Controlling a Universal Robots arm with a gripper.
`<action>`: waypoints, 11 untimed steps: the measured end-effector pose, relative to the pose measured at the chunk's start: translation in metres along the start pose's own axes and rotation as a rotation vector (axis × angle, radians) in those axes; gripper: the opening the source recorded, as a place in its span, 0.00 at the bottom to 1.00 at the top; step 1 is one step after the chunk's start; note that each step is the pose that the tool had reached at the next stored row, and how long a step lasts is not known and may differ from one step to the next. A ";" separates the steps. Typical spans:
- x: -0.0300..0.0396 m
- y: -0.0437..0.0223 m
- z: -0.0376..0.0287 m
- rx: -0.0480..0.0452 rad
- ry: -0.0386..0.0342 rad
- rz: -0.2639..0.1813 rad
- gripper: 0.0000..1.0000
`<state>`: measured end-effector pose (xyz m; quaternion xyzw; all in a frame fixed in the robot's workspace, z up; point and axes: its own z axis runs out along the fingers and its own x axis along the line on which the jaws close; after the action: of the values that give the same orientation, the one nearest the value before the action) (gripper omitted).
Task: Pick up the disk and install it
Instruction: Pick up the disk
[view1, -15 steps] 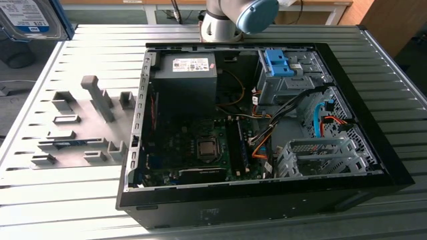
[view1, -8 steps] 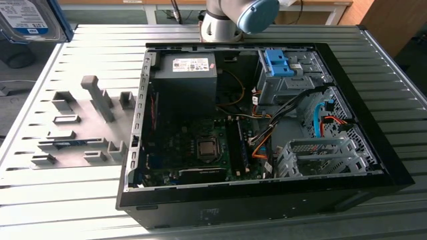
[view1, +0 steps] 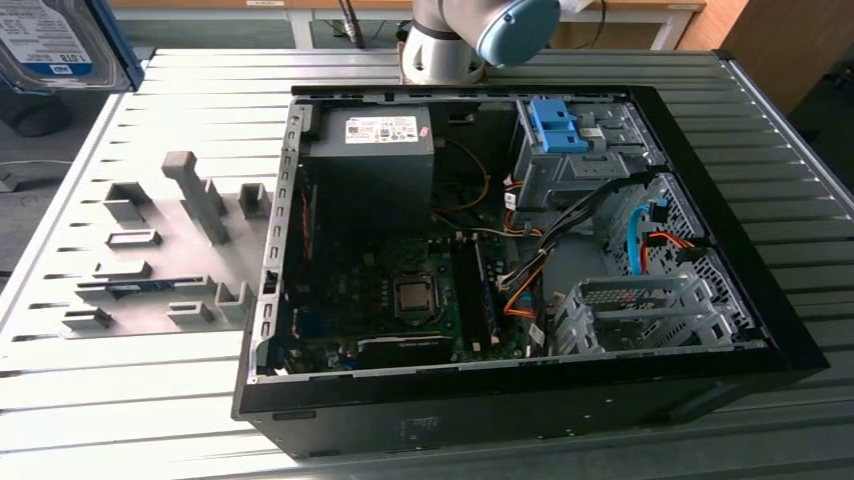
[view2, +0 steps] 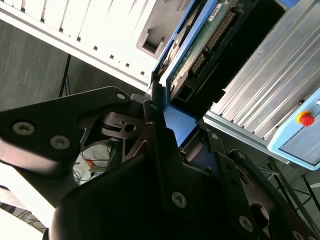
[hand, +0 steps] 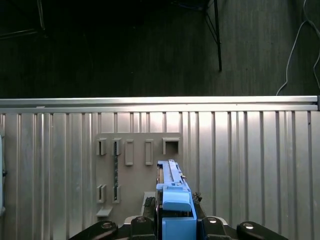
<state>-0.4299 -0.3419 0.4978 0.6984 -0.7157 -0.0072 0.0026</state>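
One disk (hand: 171, 185) | we see gripper (hand: 176, 224) fingers pinching its blue tab in both wrist views | open computer case (view1: 790, 345) on slatted table (view1: 120, 410), well apart from disk

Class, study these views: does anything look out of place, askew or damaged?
Nothing stands out. The open computer case lies flat on the table, cables inside it, and the gripper holds the disk straight by its blue end.

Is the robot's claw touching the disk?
Touching. In the second wrist view the gripper is shut on the disk, pinching it by its blue tab.
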 end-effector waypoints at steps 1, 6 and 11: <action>0.0000 0.0000 0.0000 0.0001 0.0001 -0.006 0.37; 0.0011 -0.0007 0.0000 -0.0003 0.0005 -0.026 0.37; 0.0115 -0.0009 -0.0001 -0.0003 0.0005 -0.025 0.37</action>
<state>-0.4292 -0.3534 0.4979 0.7075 -0.7067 -0.0071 0.0028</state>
